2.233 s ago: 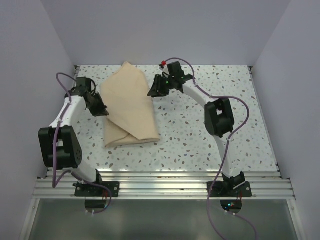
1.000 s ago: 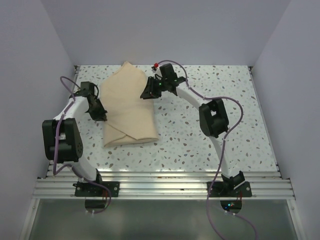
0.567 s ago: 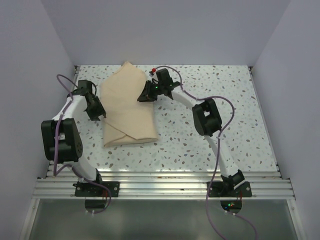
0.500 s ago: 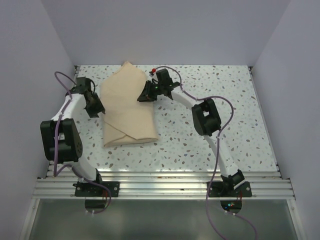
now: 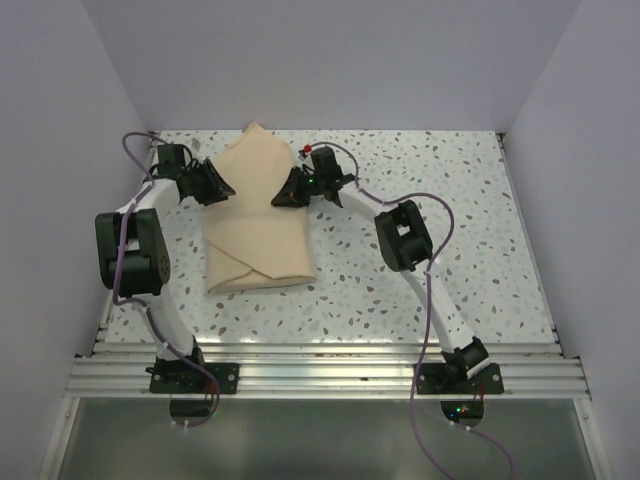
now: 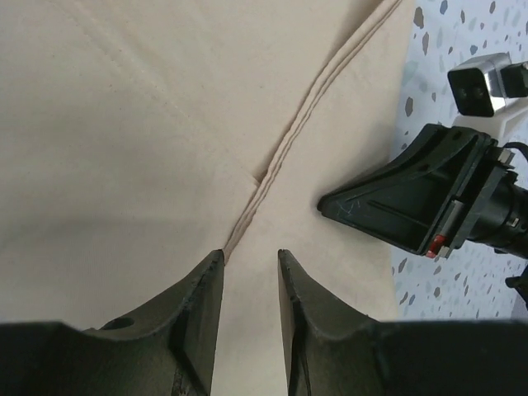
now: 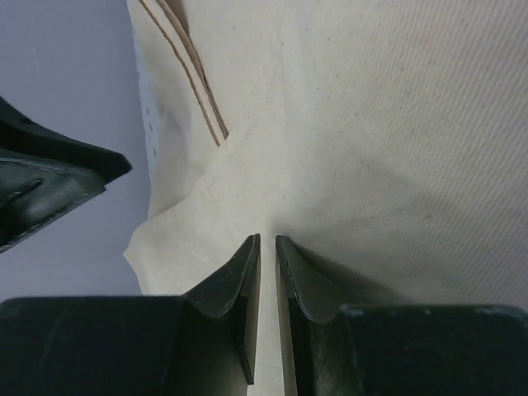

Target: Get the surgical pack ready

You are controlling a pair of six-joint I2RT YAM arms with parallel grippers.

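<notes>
1. Pack (image 5: 255,225): flat, folded tan cloth bundle with overlapping hemmed flaps, lying near the table's (image 5: 430,290) far-left corner.
2. Left gripper (image 6: 250,257): over the pack's left edge, jaws narrowly apart, holding nothing.
3. Right gripper (image 7: 267,239): at its right edge, jaws nearly together; grip unclear.

Right side of table (image 5: 470,240): I see bare surface, with open passage.
Near strip: bare between the wrap sheet (image 5: 260,235) and the arm bases.
Far-left zone: left gripper (image 5: 218,187) and right gripper (image 5: 281,197) face each other over the wrap sheet, with little room between.
Left wall (image 5: 60,150): close beside the left arm (image 5: 130,250).
</notes>
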